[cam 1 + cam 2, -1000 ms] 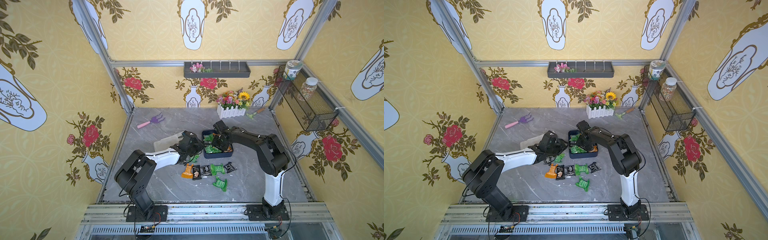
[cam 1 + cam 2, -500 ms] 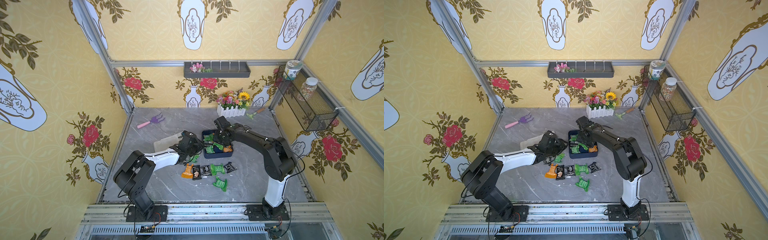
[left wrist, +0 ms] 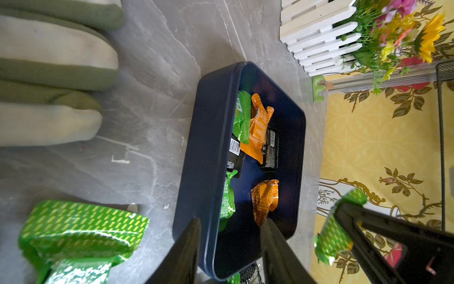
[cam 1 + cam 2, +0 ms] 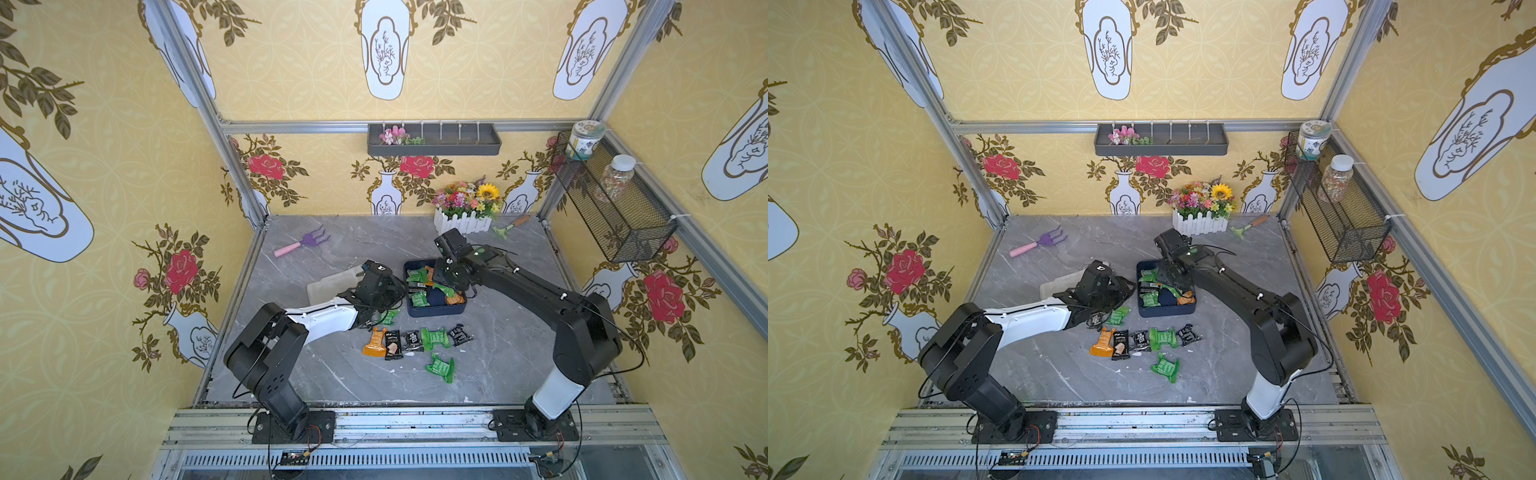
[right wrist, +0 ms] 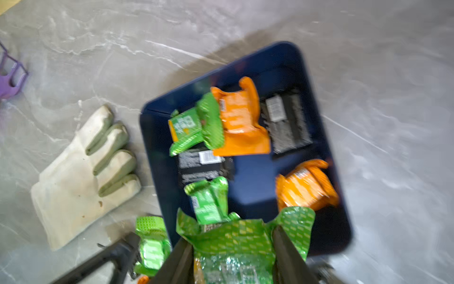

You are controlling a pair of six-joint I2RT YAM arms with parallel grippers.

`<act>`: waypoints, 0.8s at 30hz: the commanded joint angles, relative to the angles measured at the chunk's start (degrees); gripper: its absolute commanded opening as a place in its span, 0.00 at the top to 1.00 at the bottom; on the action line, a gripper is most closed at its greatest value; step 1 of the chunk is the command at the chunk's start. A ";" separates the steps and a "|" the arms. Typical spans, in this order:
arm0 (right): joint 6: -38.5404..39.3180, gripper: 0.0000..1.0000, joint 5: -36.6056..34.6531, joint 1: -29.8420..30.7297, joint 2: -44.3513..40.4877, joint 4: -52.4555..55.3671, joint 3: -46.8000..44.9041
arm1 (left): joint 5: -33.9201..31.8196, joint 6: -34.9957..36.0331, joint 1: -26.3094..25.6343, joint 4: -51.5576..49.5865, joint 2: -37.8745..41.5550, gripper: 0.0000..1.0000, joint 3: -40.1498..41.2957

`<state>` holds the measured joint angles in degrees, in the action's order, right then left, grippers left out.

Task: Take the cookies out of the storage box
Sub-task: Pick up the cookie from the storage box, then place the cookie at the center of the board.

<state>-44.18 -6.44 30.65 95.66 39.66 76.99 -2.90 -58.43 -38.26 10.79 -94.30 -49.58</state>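
Observation:
The dark blue storage box [image 4: 436, 312] [image 4: 1167, 311] sits mid-table and holds several green, orange and black cookies [image 5: 239, 118] [image 3: 258, 127]. My right gripper [image 5: 232, 237] [image 4: 448, 283] hangs over the box, shut on a green cookie packet [image 5: 235, 248] that also shows in the left wrist view [image 3: 336, 233]. My left gripper [image 3: 231, 221] [image 4: 392, 291] is open at the box's left side. Its fingers straddle the box wall [image 3: 204, 147] near a corner, one outside and one inside. Several more cookies [image 4: 434, 338] [image 4: 1163, 337] lie on the table in front of the box.
A white and green glove [image 4: 332, 282] [image 5: 81, 177] lies left of the box behind my left arm. A purple rake [image 4: 303, 243] lies at the back left. A flower box [image 4: 463, 220] and a green trowel [image 4: 509, 227] stand at the back right.
The right arm's elbow has swung out to the right and its wrist has come up over the box with the green packet. The left arm has stayed put.

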 commanded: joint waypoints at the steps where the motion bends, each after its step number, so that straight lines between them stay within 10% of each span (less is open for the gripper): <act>1: 4.49 0.63 -2.98 -0.65 -4.31 6.80 -3.56 | -0.09 1.09 0.03 0.96 0.16 0.55 0.42; 11: 15.22 0.62 0.04 -9.55 -16.41 12.36 -16.67 | 0.57 0.79 0.03 2.38 0.61 0.55 1.01; 24: 16.26 0.60 7.38 -12.58 -4.60 -0.50 -21.07 | 0.27 1.09 0.03 1.60 3.34 0.55 3.30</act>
<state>-28.60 -0.01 18.35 89.62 42.52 56.49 -2.66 -58.28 -38.26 12.32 -91.66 -47.11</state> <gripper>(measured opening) 0.472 0.451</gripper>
